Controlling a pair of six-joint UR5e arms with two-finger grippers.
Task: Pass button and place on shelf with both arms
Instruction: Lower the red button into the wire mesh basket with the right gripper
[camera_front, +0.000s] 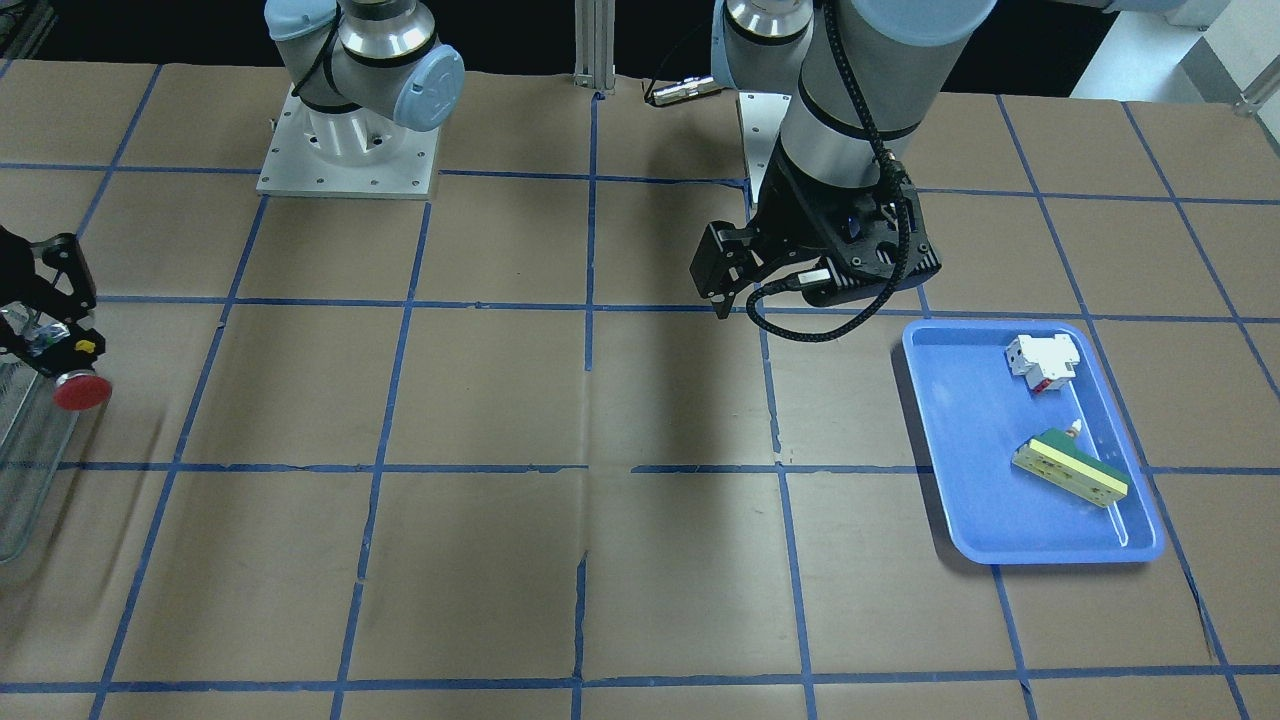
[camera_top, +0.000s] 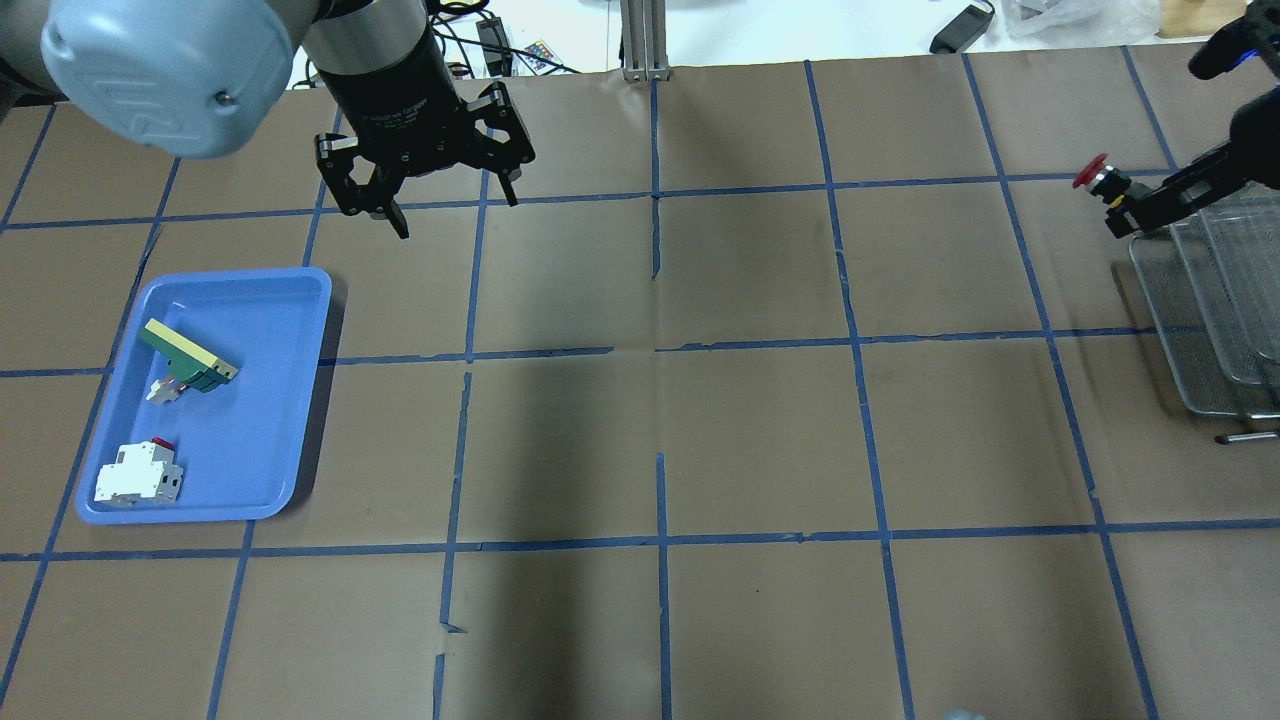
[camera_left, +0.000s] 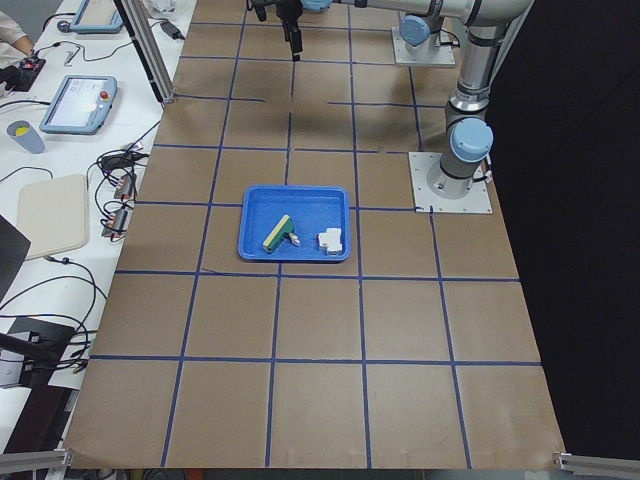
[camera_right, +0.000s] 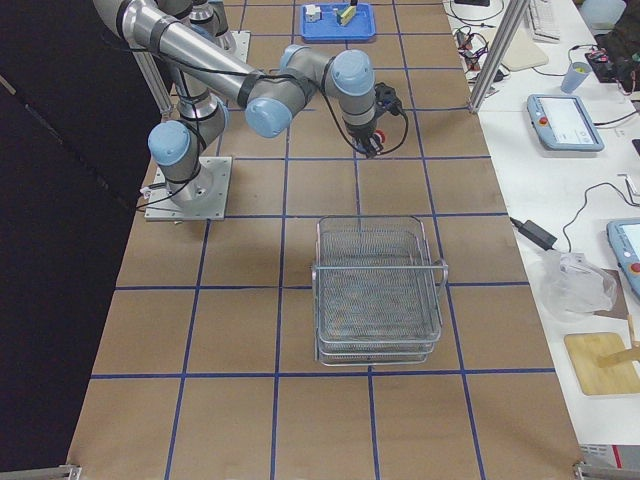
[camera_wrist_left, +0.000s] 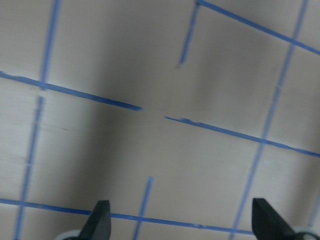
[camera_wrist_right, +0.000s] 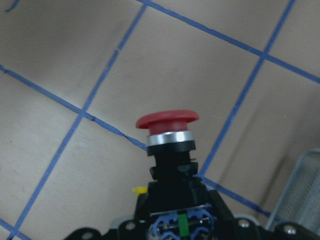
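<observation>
The button (camera_wrist_right: 167, 120) is off the counter (camera_top: 760, 430), clamped in the right claw (camera_top: 1132, 207) by its bluish base and lower black body. Its red cap points out ahead of the fingers, over the counter's right end and just beside the inner rim of the wire shelf (camera_top: 1220, 330), not yet over it. It looks light and fully rigid, hard plastic with a metal collar under the cap, so weight should be no trouble, but slip may be. The cap is smooth, domed and wider than the body, a poor place to pinch. The squarish base block offers flatter sides, and that is where the hold looks soundest (the clear part may be brittle, so a firm squeeze rather than a hard one seems wise). Because the cap sticks out well past the grip, a knock against the shelf's rim could twist the button between the pads. Once let go, the round cap would probably let it roll on the mesh, so laying it on its side low in a tier seems safer than dropping it. The left claw (camera_top: 455, 208) hangs empty with its fingers (camera_wrist_left: 100, 217) spread wide, above the counter near the far corner of the blue tray (camera_top: 300, 290) at the left end. A white switch block (camera_top: 138, 480) and a green block (camera_top: 185, 355) lie in that tray.
</observation>
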